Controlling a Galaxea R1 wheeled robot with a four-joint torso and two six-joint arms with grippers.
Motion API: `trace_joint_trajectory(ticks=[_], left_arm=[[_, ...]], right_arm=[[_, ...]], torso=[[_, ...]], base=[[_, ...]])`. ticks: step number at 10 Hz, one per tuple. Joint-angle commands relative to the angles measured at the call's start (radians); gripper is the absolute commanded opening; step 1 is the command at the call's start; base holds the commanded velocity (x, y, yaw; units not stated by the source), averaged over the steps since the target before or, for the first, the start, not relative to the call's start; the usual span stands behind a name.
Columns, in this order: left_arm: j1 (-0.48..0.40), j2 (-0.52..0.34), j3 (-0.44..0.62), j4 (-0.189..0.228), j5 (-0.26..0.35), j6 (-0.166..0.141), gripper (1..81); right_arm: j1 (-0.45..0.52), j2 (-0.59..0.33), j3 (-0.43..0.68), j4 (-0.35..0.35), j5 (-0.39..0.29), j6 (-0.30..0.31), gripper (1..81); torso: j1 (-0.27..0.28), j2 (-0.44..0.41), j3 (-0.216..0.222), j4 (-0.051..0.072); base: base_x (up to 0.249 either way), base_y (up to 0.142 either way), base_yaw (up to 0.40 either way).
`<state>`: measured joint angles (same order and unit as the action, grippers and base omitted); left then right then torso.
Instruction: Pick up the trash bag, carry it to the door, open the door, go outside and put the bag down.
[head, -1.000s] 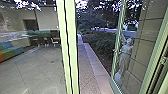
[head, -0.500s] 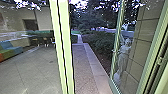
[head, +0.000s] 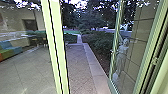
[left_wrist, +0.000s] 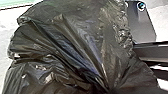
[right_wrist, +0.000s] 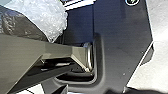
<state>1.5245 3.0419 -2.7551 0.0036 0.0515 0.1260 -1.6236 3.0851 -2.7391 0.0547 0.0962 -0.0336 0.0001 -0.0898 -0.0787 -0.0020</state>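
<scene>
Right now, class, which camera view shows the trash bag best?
The left wrist view: the trash bag spreads large across it, its pleats drawing together toward one spot. The right wrist view catches crumpled plastic, probably part of it. The head view looks out past the green door frame over the paving instead.

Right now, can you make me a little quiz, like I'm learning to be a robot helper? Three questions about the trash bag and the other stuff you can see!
1. True or false: the trash bag is bright red.
2. What pale thing stands toward the right of the head view?
A) a bicycle
B) a statue
C) a fridge
3. Fill in the missing colour: the seats at the left of the head view are blue, green and ____.

Key: 1 false; 2 B; 3 orange.
</scene>
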Motion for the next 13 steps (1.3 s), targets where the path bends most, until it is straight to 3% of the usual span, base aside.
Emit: trace_joint_trajectory(ticks=[1,13], left_arm=[[-0.052,0.005,0.003,0.007,0.057,0.001,1.0],[-0.053,0.019,0.003,0.006,0.053,0.014,1.0]], right_arm=[[0.041,0.013,0.012,-0.007,-0.056,-0.005,81.1],[0.046,0.016,0.010,-0.004,-0.056,-0.003,81.1]], torso=[[0.000,0.000,0.000,0.000],[0.000,0.000,0.000,0.000]], base=[[0.000,-0.109,0.000],[0.000,-0.106,0.000]])
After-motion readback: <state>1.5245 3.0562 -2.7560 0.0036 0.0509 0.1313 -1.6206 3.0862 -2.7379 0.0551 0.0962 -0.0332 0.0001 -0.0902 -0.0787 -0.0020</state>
